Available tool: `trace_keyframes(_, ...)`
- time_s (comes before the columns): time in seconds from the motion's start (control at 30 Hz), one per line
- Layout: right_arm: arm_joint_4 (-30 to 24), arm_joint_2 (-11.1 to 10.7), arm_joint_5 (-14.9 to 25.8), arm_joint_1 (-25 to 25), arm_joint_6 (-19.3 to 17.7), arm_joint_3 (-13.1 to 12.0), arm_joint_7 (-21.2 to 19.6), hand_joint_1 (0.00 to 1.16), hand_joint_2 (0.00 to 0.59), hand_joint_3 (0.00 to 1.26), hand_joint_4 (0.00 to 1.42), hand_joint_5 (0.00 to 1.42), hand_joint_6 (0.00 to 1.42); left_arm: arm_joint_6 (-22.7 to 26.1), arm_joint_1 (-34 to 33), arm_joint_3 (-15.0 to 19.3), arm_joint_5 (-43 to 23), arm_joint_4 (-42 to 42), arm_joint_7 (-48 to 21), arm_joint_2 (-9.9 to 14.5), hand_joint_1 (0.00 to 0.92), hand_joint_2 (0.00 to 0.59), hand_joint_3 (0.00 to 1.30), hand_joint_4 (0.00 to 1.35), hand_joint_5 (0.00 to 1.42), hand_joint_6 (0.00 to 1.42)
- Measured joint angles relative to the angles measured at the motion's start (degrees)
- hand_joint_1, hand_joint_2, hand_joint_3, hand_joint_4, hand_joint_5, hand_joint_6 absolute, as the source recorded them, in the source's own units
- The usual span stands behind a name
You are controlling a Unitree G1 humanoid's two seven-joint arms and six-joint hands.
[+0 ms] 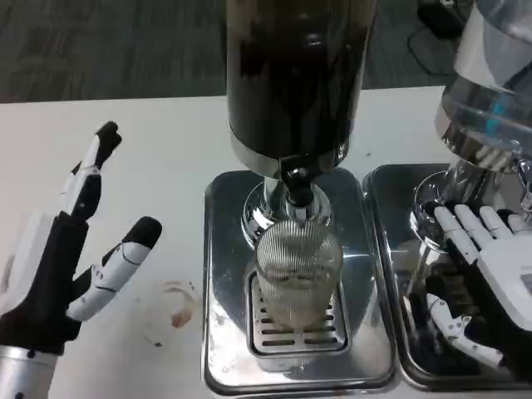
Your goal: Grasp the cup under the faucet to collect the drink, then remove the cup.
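Down at the left edge, the left robot hand (71, 249) hovers over the white desk (166, 166) with fingers spread and nothing in them, while the right robot hand (486, 258), also empty-fingered, rests over the neighbouring tray (391, 191). Between them the ribbed cup (297, 270) stands on the drip tray (224, 332) under the faucet (297, 179) of the dark drink dispenser (295, 75), ungrasped, so the grasp seems still ahead. Whichever hand reaches in must clear the tray rim and the second dispenser (490, 91); a small stain (179, 312) marks the desk nearby.
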Motion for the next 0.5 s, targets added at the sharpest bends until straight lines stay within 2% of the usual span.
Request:
trace_keyframes(0.17, 1.84, -1.12, 0.71, -1.15, -0.94, -0.13, 0.00, 0.14, 0.535, 0.00, 0.00, 0.00, 0.00, -0.16, 1.87, 0.44, -4.72, -7.33, -4.20, -1.54, 0.000, 0.251, 0.09, 0.00, 0.10, 0.01)
trace_keyframes(0.3, 2.54, -1.71, 1.58, -2.29, -1.33, -0.32, 0.00, 0.14, 0.537, 0.00, 0.00, 0.00, 0.00, -0.28, 2.04, 0.78, -8.99, -12.92, -7.60, -2.73, 0.000, 0.262, 0.10, 0.00, 0.12, 0.04)
trace_keyframes(0.37, 2.73, -1.73, 2.02, -2.81, -1.33, -0.34, 0.01, 0.14, 0.538, 0.00, 0.00, 0.00, 0.00, 0.54, 2.01, 0.57, -12.27, -15.14, -10.80, -2.72, 0.000, 0.278, 0.12, 0.00, 0.14, 0.07)
trace_keyframes(0.5, 3.19, -2.33, 3.05, -3.18, -1.71, -0.39, 0.13, 0.14, 0.538, 0.00, 0.00, 0.00, 0.00, 3.55, 0.77, 0.26, -18.39, -17.70, -17.92, -2.37, 0.000, 0.266, 0.12, 0.00, 0.15, 0.07)
